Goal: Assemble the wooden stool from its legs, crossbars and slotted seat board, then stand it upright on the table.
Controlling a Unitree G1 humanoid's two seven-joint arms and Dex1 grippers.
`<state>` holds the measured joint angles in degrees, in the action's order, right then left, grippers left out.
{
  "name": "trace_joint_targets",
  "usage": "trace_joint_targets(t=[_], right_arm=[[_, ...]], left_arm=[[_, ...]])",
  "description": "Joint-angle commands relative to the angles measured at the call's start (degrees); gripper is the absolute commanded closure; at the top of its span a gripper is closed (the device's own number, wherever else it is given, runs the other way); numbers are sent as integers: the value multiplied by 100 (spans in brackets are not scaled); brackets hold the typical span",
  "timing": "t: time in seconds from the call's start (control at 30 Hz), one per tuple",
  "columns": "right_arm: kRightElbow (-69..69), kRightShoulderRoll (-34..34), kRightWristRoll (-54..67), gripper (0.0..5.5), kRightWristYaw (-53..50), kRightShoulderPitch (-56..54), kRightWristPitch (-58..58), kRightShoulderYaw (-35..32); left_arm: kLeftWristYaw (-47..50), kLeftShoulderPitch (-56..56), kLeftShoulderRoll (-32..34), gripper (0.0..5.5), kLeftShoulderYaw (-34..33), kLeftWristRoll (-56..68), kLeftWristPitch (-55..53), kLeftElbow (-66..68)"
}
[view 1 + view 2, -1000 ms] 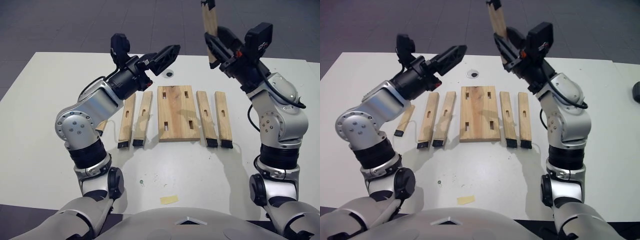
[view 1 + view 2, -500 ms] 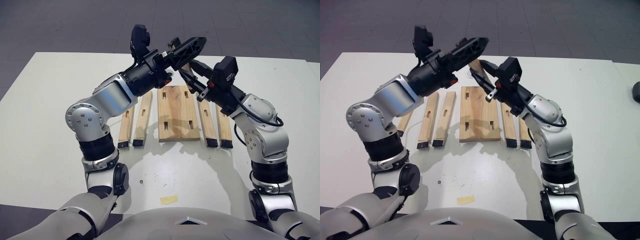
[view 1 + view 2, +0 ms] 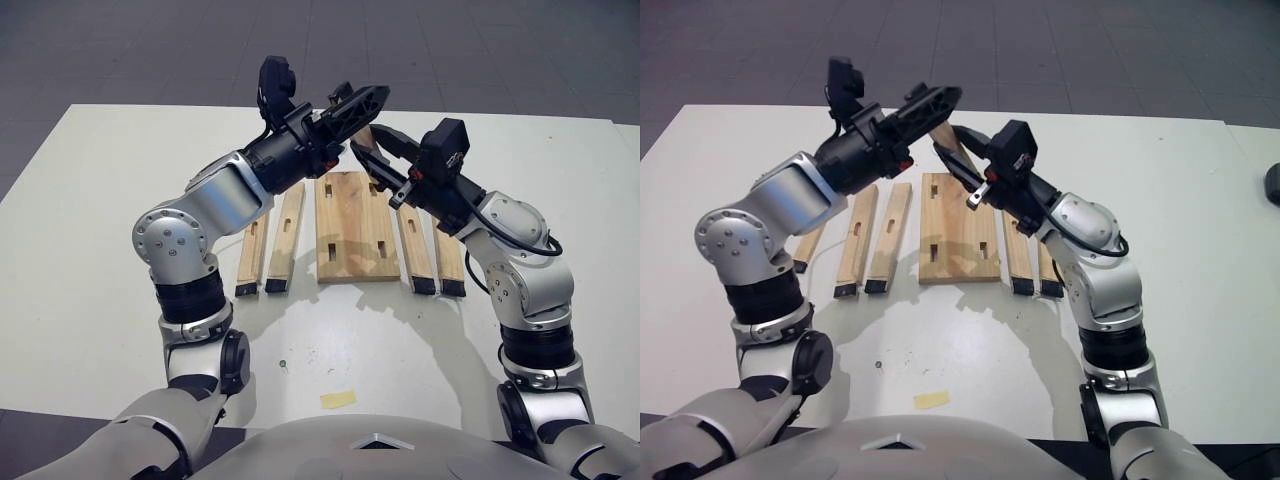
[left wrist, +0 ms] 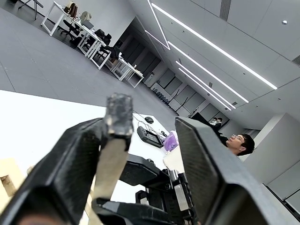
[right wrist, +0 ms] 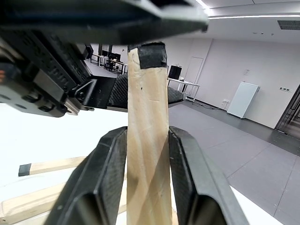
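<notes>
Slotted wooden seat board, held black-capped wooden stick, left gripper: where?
Slotted wooden seat board (image 3: 347, 220): left eye view, bare centre.
Black-capped wooden stick (image 5: 146, 133): right wrist view, shaft.
Left gripper (image 3: 375, 97): left eye view, between fingertips.

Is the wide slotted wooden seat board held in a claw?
No, the wide slotted wooden board lies flat on the white table.

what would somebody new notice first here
The two arms meet above the far end of the seat board: the right gripper is shut on a black-capped wooden leg, and the open left gripper brackets its tip. Below, five more pieces lie flat, three to the left of the board and two to the right.
</notes>
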<state>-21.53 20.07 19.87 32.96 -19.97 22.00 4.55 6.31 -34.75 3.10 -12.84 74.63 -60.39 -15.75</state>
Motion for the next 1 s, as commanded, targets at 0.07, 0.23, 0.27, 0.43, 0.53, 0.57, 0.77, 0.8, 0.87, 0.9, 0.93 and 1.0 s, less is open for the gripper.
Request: trace_joint_targets(t=[0.07, 0.23, 0.27, 0.43, 0.53, 0.57, 0.77, 0.8, 0.87, 0.9, 0.93, 1.0], right_arm=[[77, 21, -72, 422, -34, -122, 15, 17], [125, 5, -120, 422, -54, -144, -25, 46], [132, -1, -136, 422, -63, -139, -39, 61], [239, -45, -243, 422, -144, -185, -125, 128], [347, -57, -331, 422, -161, -230, -181, 160], [402, -59, -359, 422, -143, -261, -199, 176], [684, -8, -562, 376, -78, -408, -288, 346], [739, 14, -653, 355, -67, -424, -304, 397], [904, 94, -939, 321, -119, -438, -299, 514], [1026, 144, -1092, 303, -172, -429, -294, 547], [1142, 170, -1205, 295, -233, -419, -305, 541], [1382, 192, -1369, 251, -377, -389, -316, 450]], left_arm=[[-89, 93, 70, 367, 122, 107, 125, -55], [-204, 141, 136, 451, 200, 74, 262, -82], [-226, 141, 150, 465, 219, 75, 283, -71], [-333, 116, 254, 498, 312, 13, 363, 10], [-374, 100, 282, 502, 354, -81, 422, 42], [-372, 111, 283, 504, 365, -102, 457, 16], [-405, 212, 268, 506, 452, -284, 641, -92], [-409, 244, 299, 507, 467, -397, 690, -122], [-481, 311, 411, 507, 568, -775, 826, -231], [-511, 340, 477, 507, 642, -1021, 920, -290], [-533, 363, 527, 507, 710, -1251, 1015, -334], [-563, 390, 600, 507, 843, -1730, 1229, -355]])
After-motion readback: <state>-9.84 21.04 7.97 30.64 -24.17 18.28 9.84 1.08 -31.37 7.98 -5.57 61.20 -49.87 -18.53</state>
